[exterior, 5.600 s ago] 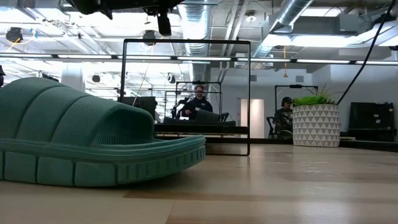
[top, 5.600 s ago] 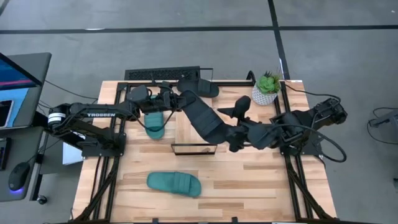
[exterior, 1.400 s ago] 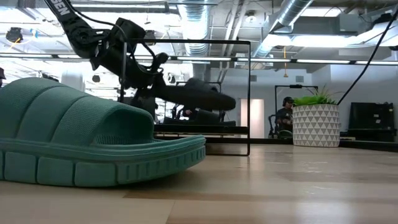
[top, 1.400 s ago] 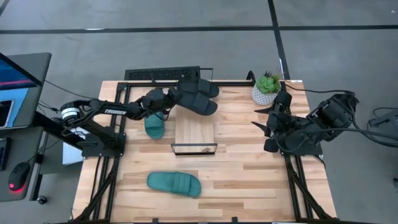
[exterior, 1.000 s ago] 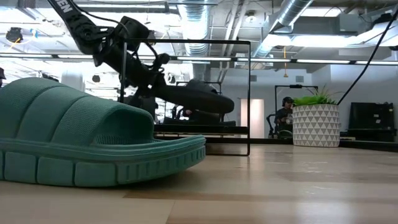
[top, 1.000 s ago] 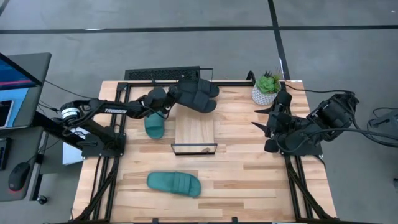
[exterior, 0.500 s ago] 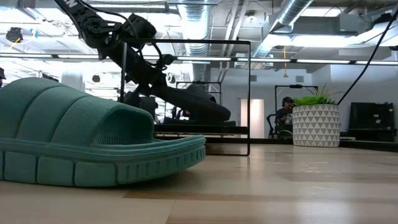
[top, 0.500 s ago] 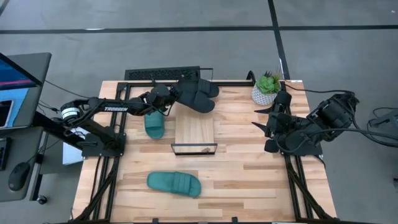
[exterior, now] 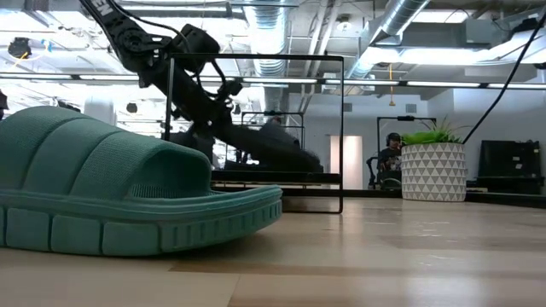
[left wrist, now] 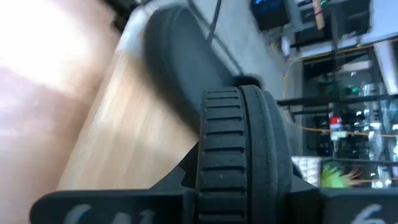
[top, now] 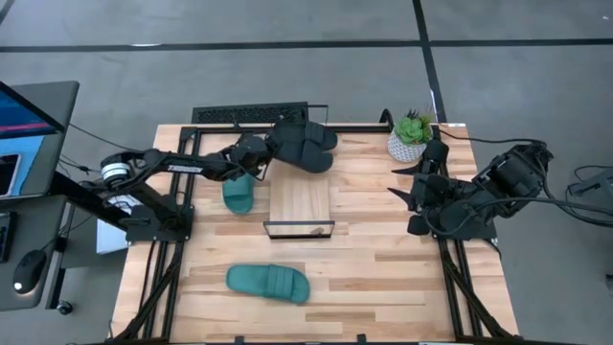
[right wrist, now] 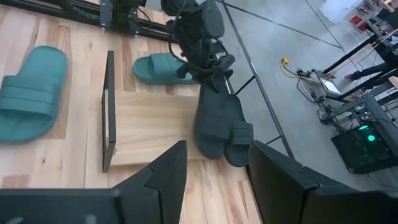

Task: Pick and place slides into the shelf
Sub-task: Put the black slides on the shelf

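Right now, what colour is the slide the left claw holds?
Black. The slide in the left claw shows best in the right wrist view.

A grey concrete floor (top: 287,77) crossed by dark lines is seen around the wooden table (top: 383,268). A desk with a monitor (top: 24,105) is placed at left. Exposed ducts (exterior: 273,17) and strip lights (exterior: 426,83) are seen overhead.

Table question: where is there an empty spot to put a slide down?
The shelf top is bare, and so is the table between shelf and right gripper. The back edge is crowded: the left gripper holds a black slide over another black slide, beside a teal slide.
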{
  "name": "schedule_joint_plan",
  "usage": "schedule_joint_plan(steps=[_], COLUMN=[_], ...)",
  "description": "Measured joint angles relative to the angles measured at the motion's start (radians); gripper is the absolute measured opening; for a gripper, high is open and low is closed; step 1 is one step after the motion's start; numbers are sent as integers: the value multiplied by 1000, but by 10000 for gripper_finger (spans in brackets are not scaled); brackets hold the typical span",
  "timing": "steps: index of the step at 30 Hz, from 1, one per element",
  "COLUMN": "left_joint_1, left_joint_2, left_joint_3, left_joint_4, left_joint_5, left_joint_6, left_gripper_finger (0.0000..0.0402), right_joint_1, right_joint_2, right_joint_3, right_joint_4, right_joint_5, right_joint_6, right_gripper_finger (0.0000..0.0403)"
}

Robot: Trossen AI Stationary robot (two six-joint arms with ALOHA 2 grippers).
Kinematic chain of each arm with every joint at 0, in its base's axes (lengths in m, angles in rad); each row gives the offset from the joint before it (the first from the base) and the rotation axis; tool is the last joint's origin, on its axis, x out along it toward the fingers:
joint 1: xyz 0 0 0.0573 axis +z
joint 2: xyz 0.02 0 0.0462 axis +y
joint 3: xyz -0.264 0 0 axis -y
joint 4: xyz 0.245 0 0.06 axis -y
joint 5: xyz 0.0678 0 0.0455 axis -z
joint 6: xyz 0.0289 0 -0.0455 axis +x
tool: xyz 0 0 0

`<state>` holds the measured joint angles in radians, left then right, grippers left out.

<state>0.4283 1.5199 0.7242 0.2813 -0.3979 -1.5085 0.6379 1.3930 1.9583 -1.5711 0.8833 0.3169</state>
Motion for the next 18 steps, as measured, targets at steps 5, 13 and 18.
schedule_joint_plan(steps=[5,13,18], left_joint_1=[-16,-13,-5], left_joint_2=[75,84,84], left_joint_3=[5,16,16], left_joint_4=[84,72,72], left_joint_5=[15,-29,-34], left_joint_6=[-30,-22,-13], left_gripper_finger=[41,41,41], right_joint_1=[0,0,0], right_joint_2=[0,0,0], right_joint_3=[0,0,0], right_joint_4=[0,0,0], right_joint_5=[0,-20,-22], right_joint_6=[-3,-3,-3], right_gripper_finger=[166,166,166])
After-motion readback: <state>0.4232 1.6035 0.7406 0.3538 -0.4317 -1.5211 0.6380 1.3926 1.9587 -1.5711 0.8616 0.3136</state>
